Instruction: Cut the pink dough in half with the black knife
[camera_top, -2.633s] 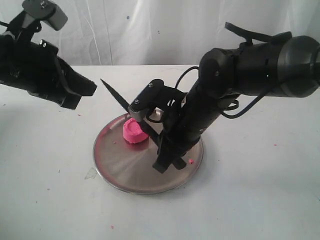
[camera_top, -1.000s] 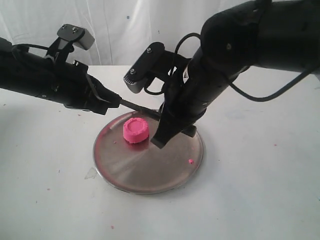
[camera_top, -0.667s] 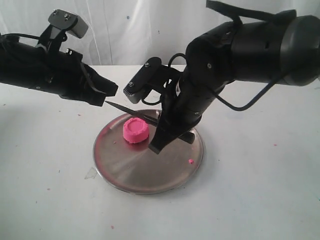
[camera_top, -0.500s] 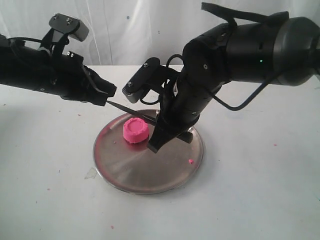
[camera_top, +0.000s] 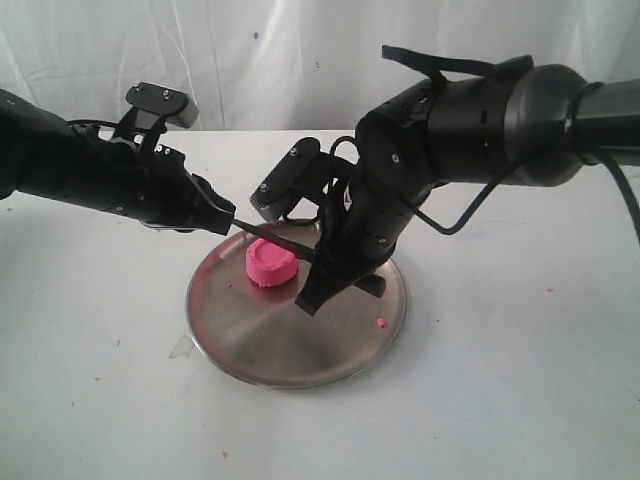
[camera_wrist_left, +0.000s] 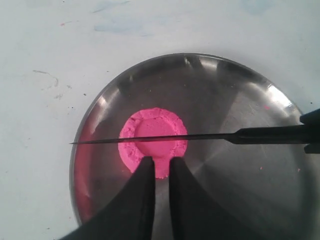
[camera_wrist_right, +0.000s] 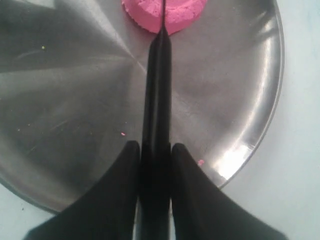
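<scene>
The pink dough (camera_top: 270, 263) (camera_wrist_left: 152, 137) (camera_wrist_right: 175, 15) is one round puck on the left part of a steel plate (camera_top: 300, 340) (camera_wrist_left: 240, 100) (camera_wrist_right: 75, 100). My right gripper (camera_top: 315, 285) (camera_wrist_right: 156, 147) is shut on the handle of the black knife (camera_top: 275, 238) (camera_wrist_left: 260, 135) (camera_wrist_right: 157, 75). The blade lies level across the middle of the dough, close over its top; whether it touches I cannot tell. My left gripper (camera_top: 228, 215) (camera_wrist_left: 161, 161) hovers beside the blade's tip end. Its jaws stand a narrow gap apart with nothing between them.
The plate rests on a white table (camera_top: 500, 400) scattered with pink specks. A pink crumb (camera_top: 381, 323) lies on the plate's right side. A white curtain (camera_top: 300, 60) closes the back. Both black arms hang low over the plate.
My left gripper opened a little and sank lower. The right arm turned the knife until the blade lies across the dough.
</scene>
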